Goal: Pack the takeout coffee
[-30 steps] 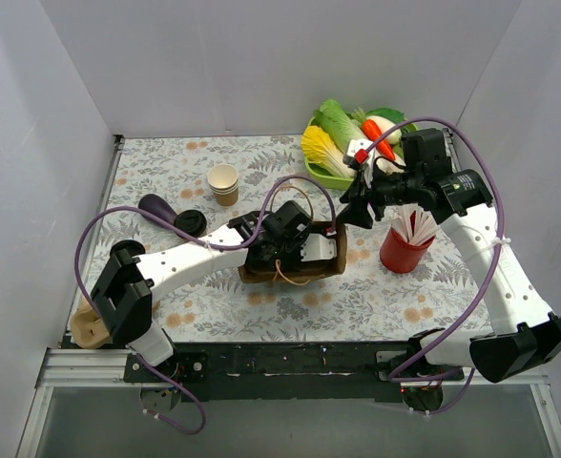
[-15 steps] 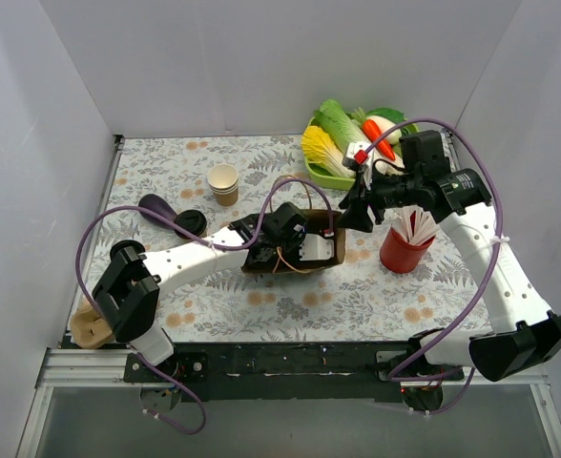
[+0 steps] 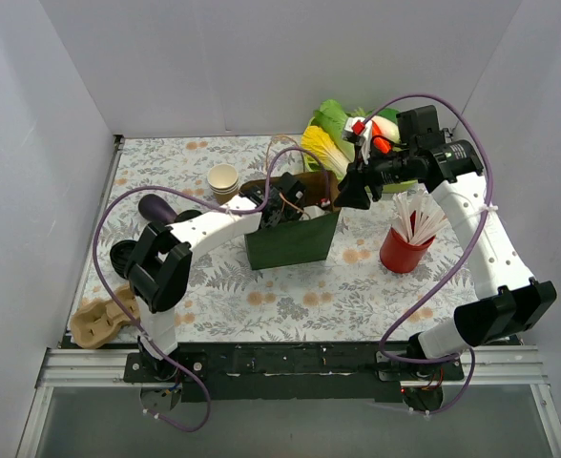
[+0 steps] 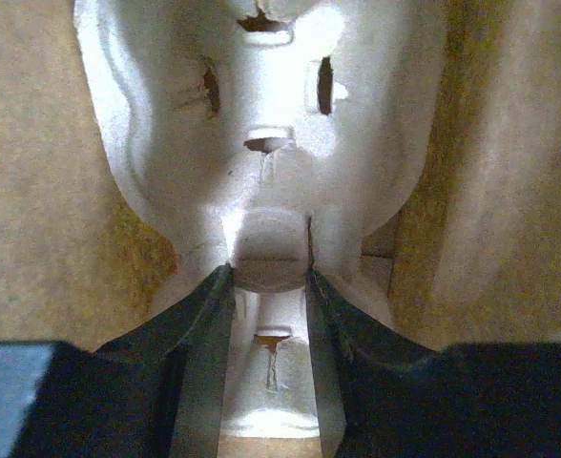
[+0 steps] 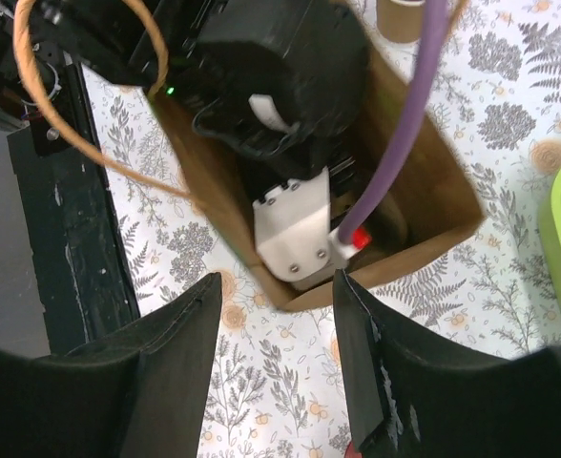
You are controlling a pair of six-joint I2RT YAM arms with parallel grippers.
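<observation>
Near left corner: a spare pulp carrier (image 3: 97, 322) is lying on the tabletop (image 3: 290, 296).

Centre: the green paper bag (image 3: 295, 243) is standing upright, mouth open. The left arm is reaching down into it. The left fingers (image 4: 199, 315) are clenching the round centre post of a moulded pulp tray (image 4: 261, 86) inside the bag.

The right fingers (image 5: 180, 353) are hovering released, part open, at the bag's right top corner; cannot tell whether they touch the rim.

A red cup (image 3: 405, 250) of straws is standing right of the bag.

The takeout coffee (image 3: 187, 217) is sitting outside the bag, to its left, beside the eggplant (image 3: 153, 205). The left arm is hiding most of it; only the black lid is showing. The stacked cups (image 3: 223, 181) are standing just behind.
</observation>
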